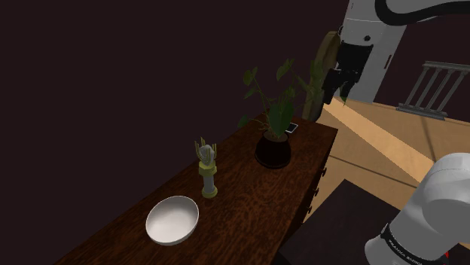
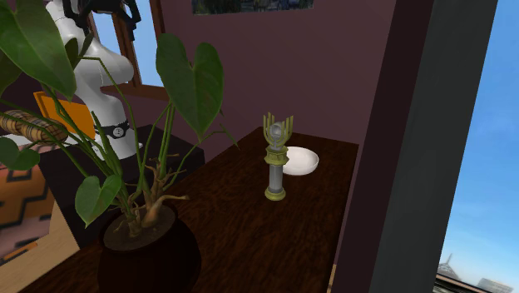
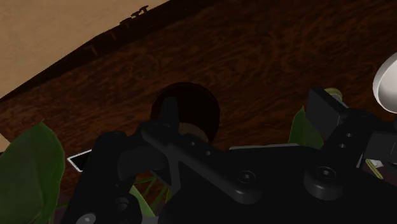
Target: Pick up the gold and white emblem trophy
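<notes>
The trophy (image 1: 207, 169) stands upright on the dark wooden sideboard (image 1: 248, 207), a grey column on a gold base with a gold pronged top. In the second exterior view the trophy (image 2: 276, 158) is just in front of a white bowl (image 2: 300, 160). My gripper (image 1: 336, 92) hangs high above the sideboard's far end, beyond the potted plant and well away from the trophy. In the wrist view the gripper (image 3: 248, 111) is open, its two black fingers apart over the plant pot (image 3: 189, 109), with nothing between them.
A leafy plant (image 1: 277, 94) in a dark round pot (image 1: 273, 150) stands between gripper and trophy. A white bowl (image 1: 172, 220) sits near the sideboard's near end. A small flat device (image 1: 291, 128) lies behind the pot. The sideboard backs onto a dark wall.
</notes>
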{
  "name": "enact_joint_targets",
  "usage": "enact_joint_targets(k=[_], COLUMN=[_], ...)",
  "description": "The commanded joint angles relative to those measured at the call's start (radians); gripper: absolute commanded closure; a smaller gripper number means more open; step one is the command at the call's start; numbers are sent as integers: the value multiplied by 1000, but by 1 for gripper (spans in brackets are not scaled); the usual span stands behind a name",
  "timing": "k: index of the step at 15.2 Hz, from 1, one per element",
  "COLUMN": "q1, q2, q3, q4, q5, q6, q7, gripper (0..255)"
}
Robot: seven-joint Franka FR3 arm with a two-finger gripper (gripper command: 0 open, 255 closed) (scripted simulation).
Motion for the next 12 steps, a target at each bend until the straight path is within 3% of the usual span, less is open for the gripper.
enact_joint_targets(k=[1, 12], q1=[0, 74], q2=[0, 338], q3=[0, 92], q4=[0, 90], q5=[0, 46], q6=[0, 243], q7=[0, 49], gripper=[0, 0])
